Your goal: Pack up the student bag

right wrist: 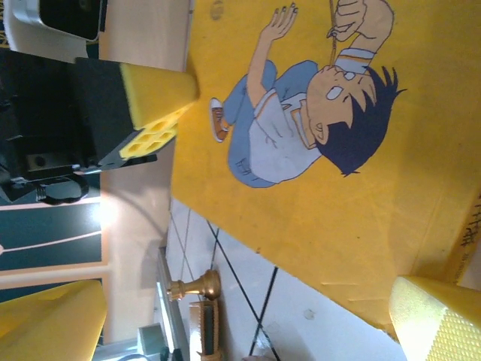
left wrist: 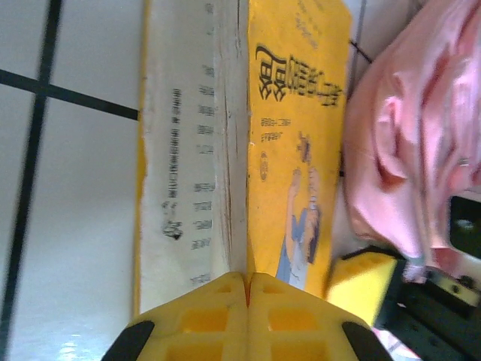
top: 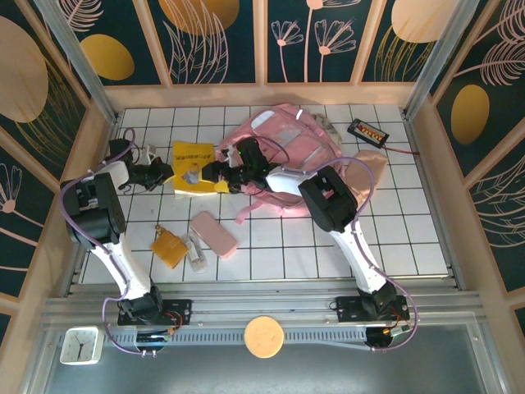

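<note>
Student bag (top: 287, 135) lies at the table's far middle, just right of the yellow book (top: 190, 158). My left gripper (left wrist: 248, 280) is pressed together, seemingly pinching the book's edge. My right gripper (right wrist: 248, 301) hangs spread wide over its cover.

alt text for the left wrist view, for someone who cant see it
The left gripper, yellow and closed, sits at the near edge of a yellow book with a cartoon boy on its cover, lying on a white tiled table. The pink student bag lies along the picture's right.
</note>
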Controlling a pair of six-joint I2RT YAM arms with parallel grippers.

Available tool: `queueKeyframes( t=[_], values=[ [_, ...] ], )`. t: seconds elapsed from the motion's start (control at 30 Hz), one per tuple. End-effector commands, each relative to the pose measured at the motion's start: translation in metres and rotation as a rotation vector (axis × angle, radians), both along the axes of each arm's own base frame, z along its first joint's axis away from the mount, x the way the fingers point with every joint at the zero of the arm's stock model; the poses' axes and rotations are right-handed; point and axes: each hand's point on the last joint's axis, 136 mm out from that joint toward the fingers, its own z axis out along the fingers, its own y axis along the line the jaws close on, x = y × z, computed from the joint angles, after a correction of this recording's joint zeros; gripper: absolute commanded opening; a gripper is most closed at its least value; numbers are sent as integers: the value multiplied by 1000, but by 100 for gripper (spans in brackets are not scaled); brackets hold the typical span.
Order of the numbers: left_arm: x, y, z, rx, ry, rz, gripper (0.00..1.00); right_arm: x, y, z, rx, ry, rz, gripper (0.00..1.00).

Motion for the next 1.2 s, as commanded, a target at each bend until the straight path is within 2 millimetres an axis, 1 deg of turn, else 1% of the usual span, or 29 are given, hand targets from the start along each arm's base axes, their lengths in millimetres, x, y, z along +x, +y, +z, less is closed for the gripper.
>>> queueKeyframes(
  t=[0.0, 0.07, 0.27, 0.33, 0.47, 0.57, 0.63, 0.73, 0.8, 0.87, 0.97, 1.03, 1.07, 1.1, 1.17],
  values=[
    [4, -15, 38, -166, -81, -16, 0, 13, -32, -33, -167, 18, -79, 98],
    [6, -15, 43, -208, -93, -4, 0, 14, -36, -33, -169, 19, -88, 98],
    [7, -11, 50, -282, -118, 29, 0, 20, -53, -45, -246, 52, -123, 98],
    [8, -10, 54, -299, -126, 36, 0, 20, -53, -45, -255, 51, -124, 98],
    [13, -10, 69, -338, -158, 42, 0, 22, -52, -44, -259, 64, -129, 98],
    [17, -10, 82, -371, -182, 46, 0, 21, -47, -39, -222, 59, -119, 98],
    [20, -9, 86, -377, -189, 47, 0, 22, -43, -36, -183, 67, -112, 98],
    [18, -11, 83, -381, -179, 43, 0, 23, -32, -25, -88, 57, -91, 98],
    [14, -14, 79, -392, -168, 38, 0, 25, -24, -16, -39, 41, -78, 97],
    [10, -21, 73, -404, -152, 28, 0, 28, -18, -11, -11, 29, -69, 92],
    [1, -39, 62, -410, -118, -7, 0, 34, -13, -9, 8, 26, -75, 84],
    [-6, -50, 55, -417, -94, -26, 0, 36, -11, -8, 28, 35, -82, 77],
    [-8, -51, 53, -416, -90, -30, 0, 37, -11, -8, 34, 36, -88, 73],
    [-13, -52, 47, -417, -75, -26, 0, 37, -10, -7, 40, 35, -94, 68],
    [-20, -53, 40, -414, -55, -22, 0, 38, -9, -4, 51, 27, -94, 51]
  ],
)
